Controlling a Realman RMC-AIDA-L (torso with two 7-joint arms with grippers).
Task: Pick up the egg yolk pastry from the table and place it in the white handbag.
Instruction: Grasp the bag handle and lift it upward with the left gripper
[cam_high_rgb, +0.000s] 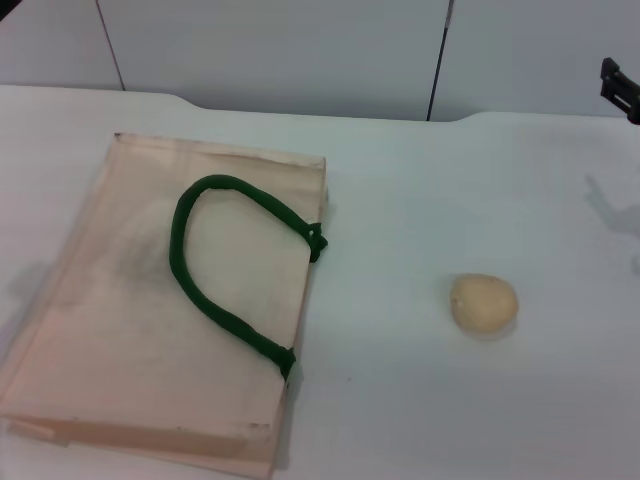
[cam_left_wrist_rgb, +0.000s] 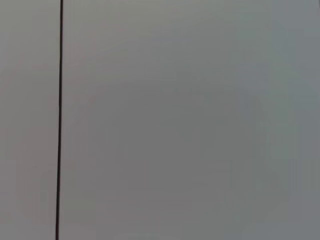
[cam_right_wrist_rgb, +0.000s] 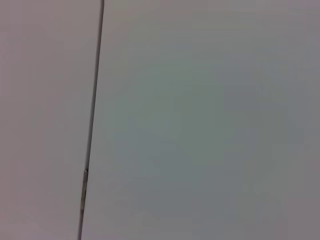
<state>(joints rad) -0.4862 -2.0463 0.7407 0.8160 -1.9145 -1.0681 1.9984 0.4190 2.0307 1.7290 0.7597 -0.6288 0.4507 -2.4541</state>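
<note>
The egg yolk pastry (cam_high_rgb: 484, 303), a small pale yellow-beige ball, sits on the white table at the right in the head view. The white handbag (cam_high_rgb: 170, 300), flat cream-peach fabric with a dark green rope handle (cam_high_rgb: 225, 275), lies on the table at the left, well apart from the pastry. A small black part of my right gripper (cam_high_rgb: 620, 88) shows at the far right edge, high above and behind the pastry. My left gripper is out of view. Both wrist views show only plain grey wall panels with a dark seam.
The white table (cam_high_rgb: 400, 200) spreads between bag and pastry. Grey wall panels (cam_high_rgb: 300, 50) stand behind the table's far edge.
</note>
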